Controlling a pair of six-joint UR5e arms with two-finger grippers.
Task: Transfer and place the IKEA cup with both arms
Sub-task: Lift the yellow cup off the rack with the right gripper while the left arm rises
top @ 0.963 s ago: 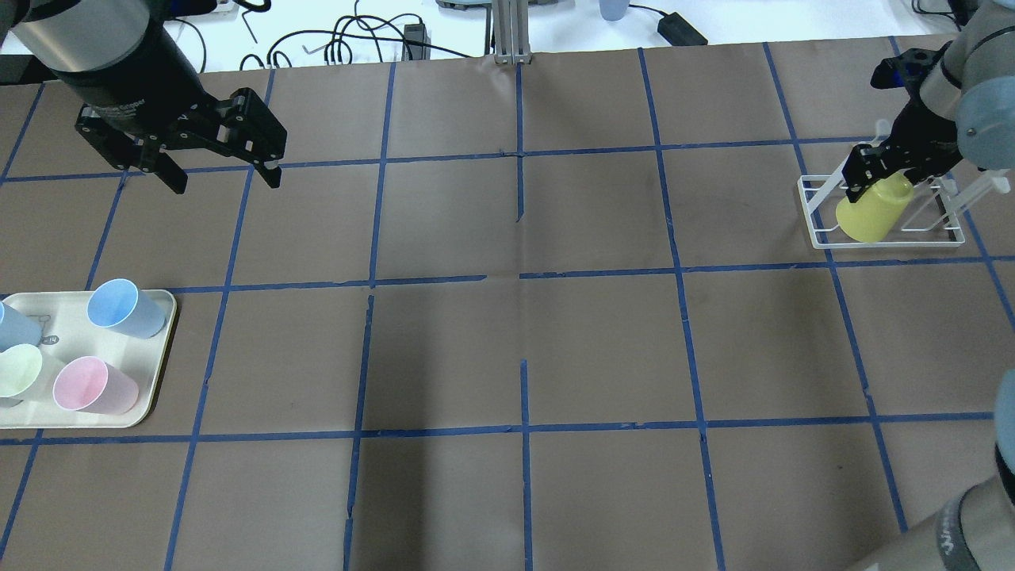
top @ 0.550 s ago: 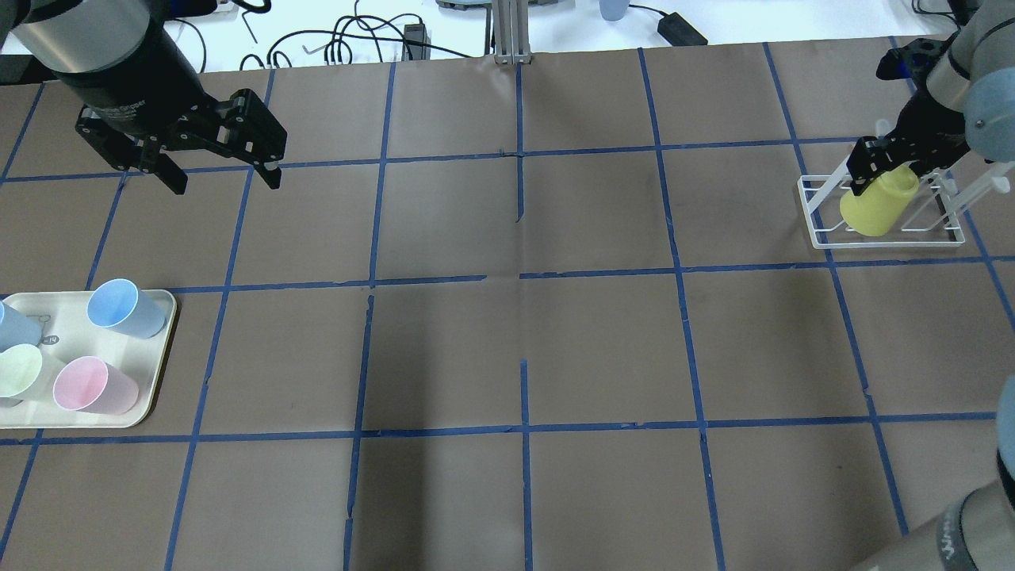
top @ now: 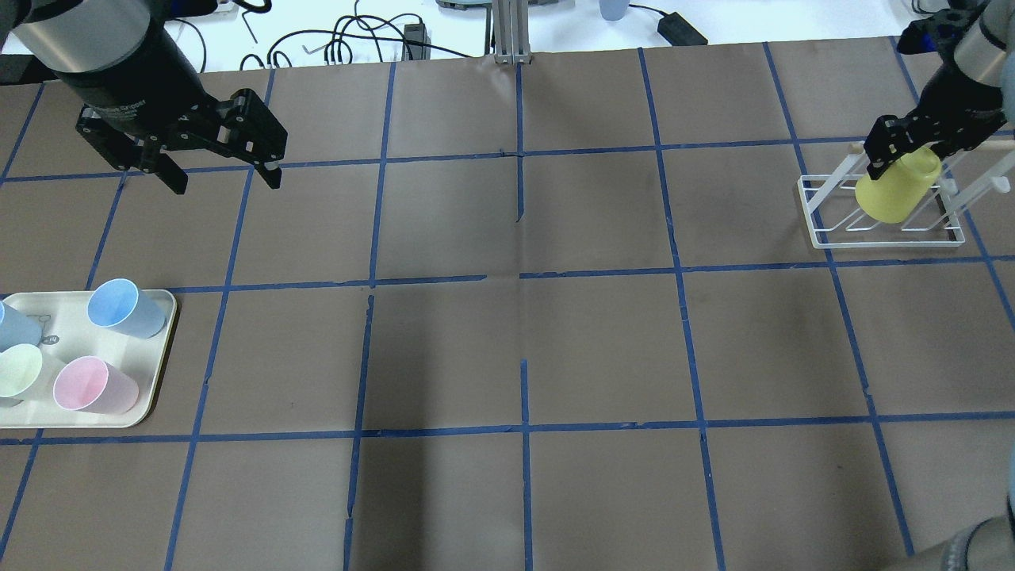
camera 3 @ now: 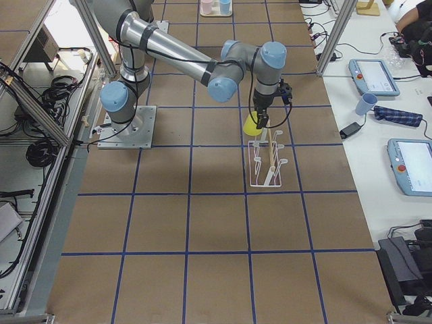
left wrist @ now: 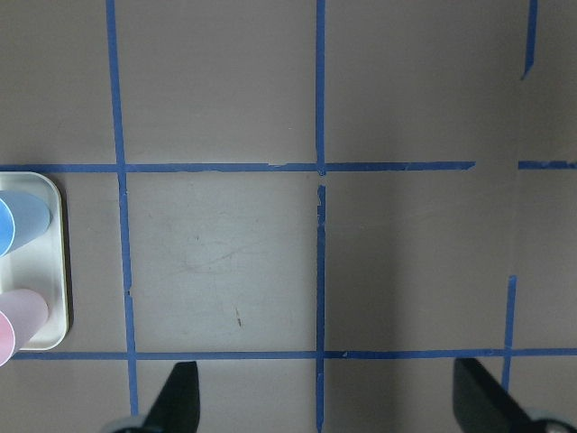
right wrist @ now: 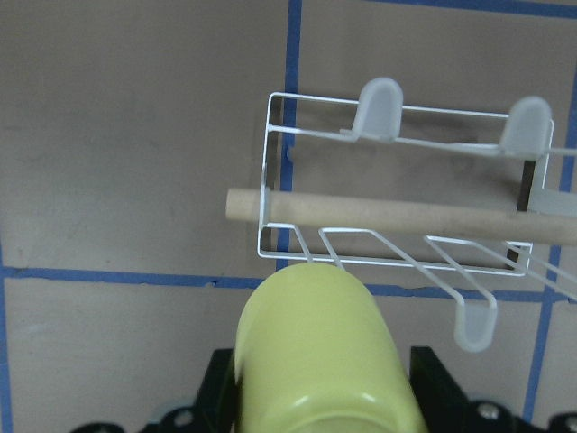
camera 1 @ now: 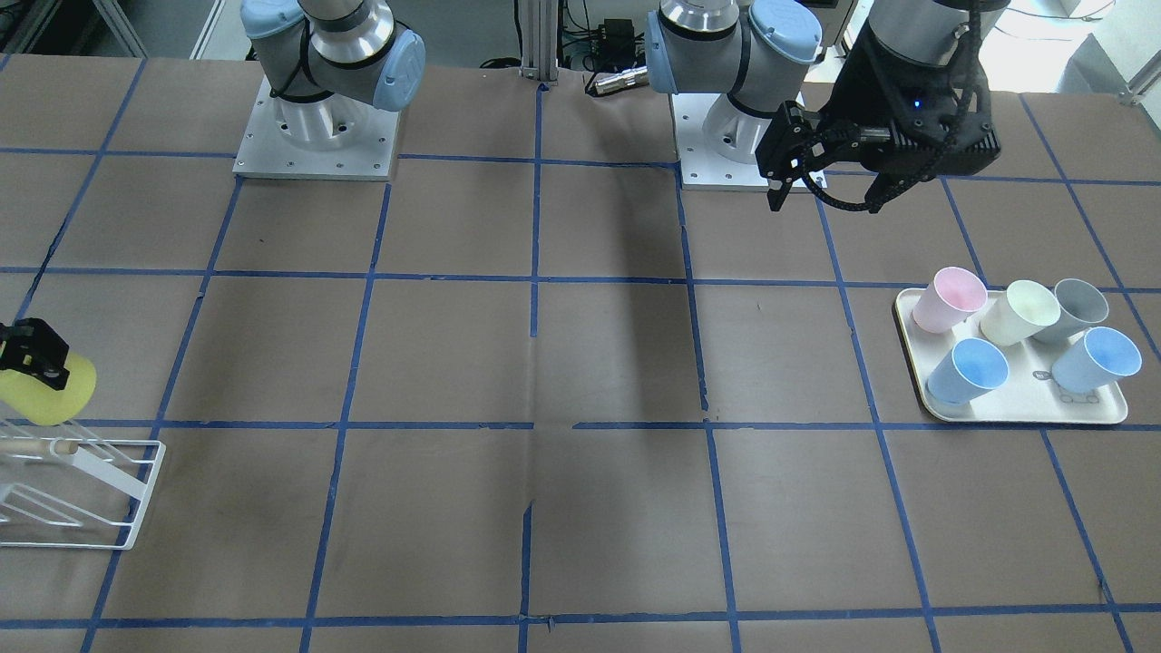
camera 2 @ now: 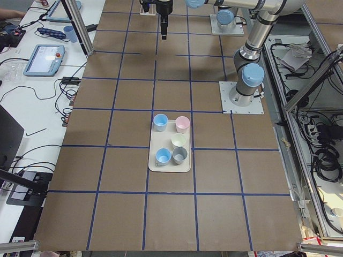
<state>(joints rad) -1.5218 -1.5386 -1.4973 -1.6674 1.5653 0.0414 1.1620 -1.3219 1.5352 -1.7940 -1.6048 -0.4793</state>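
Note:
The bright yellow-green IKEA cup [top: 898, 193] hangs tilted in my right gripper [top: 912, 151], which is shut on its narrow end. It is held just above the white wire rack [top: 825, 230] at the table's far right. The right wrist view shows the cup [right wrist: 320, 352] between the black fingers [right wrist: 433, 388], with the rack [right wrist: 397, 216] and its wooden dowel beyond. The front view shows the cup [camera 1: 50, 399] at the left edge, above the rack [camera 1: 82, 494]. My left gripper [top: 226, 184] is open and empty, hovering over the table's far left; it also shows in the front view [camera 1: 825, 204].
A cream tray [top: 155, 349] at the table's left edge holds several cups: light blue, pink, pale cream and grey; it also shows in the front view [camera 1: 1025, 413]. Brown paper with a blue tape grid covers the table. Cables lie beyond the far edge.
My right gripper has lifted the yellow-green cup higher over the rack. The left arm has not moved.

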